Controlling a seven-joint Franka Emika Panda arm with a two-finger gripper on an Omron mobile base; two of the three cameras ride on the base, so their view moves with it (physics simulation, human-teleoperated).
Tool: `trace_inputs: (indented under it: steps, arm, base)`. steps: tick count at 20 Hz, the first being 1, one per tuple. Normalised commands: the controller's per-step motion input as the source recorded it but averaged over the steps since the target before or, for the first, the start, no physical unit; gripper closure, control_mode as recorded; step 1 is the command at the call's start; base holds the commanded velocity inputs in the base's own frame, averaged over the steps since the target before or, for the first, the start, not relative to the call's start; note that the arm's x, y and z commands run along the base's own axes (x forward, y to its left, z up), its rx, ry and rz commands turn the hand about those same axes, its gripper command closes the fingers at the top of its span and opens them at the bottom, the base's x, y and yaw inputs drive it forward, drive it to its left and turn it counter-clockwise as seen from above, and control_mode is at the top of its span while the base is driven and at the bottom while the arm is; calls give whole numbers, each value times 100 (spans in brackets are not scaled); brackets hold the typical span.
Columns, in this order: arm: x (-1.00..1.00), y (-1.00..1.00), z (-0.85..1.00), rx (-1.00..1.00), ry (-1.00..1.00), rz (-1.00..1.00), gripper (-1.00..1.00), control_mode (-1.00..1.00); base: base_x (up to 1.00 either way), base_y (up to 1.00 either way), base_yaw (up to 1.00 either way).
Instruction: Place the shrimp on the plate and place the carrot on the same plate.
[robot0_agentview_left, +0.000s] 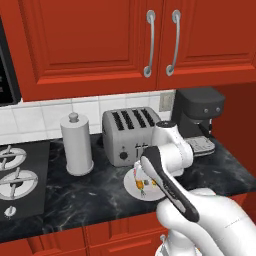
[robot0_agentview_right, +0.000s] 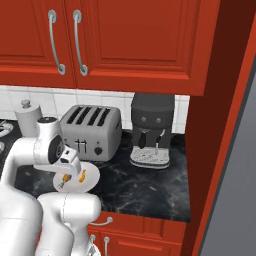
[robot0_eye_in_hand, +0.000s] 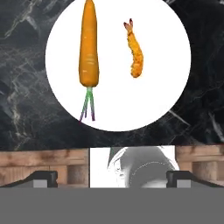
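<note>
Red panelled cabinets (robot0_agentview_left: 90, 40) with curved metal handles hang above a bench (robot0_agentview_left: 90, 192) of black stone veined with white, which carries everything else. The toaster (robot0_agentview_left: 131, 134), a boxy brushed-metal body with four dark slots on top, stands against the tiled wall and serves as the landmark. Beside it, on the side away from the stove, stands a black coffee machine (robot0_agentview_left: 200, 114) with a ridged metal drip tray; on its other side stands a smooth white cylindrical canister (robot0_agentview_left: 76, 144) with a knobbed lid, and beyond that is a black stove top (robot0_agentview_left: 20, 177) with metal burner grates. No writing can be read on any of them. The plate (robot0_eye_in_hand: 170, 57), flat, round and plain white, lies on the bench just in front of the toaster. On it lies the carrot (robot0_eye_in_hand: 89, 46), a smooth orange taper; in the hand view its long axis runs up and down, with thin green stalks trailing from the lower end. Beside it and apart from it lies the shrimp (robot0_eye_in_hand: 136, 54), short, rough-crusted and slightly curved, roughly parallel, tail uppermost. The tool (robot0_eye_in_hand: 112, 177) hangs above the plate with its dark tips spread wide, holding nothing.
</note>
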Motion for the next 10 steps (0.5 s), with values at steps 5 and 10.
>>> trace_inputs:
  steps: [5, 10]
  arm:
    - [-84, -44, 64, 0, -1, 0, -100, -100]
    - [-52, -46, 59, 0, -2, 0, -100, -100]
  base:
    - [0, 0, 0]
    - [0, 0, 0]
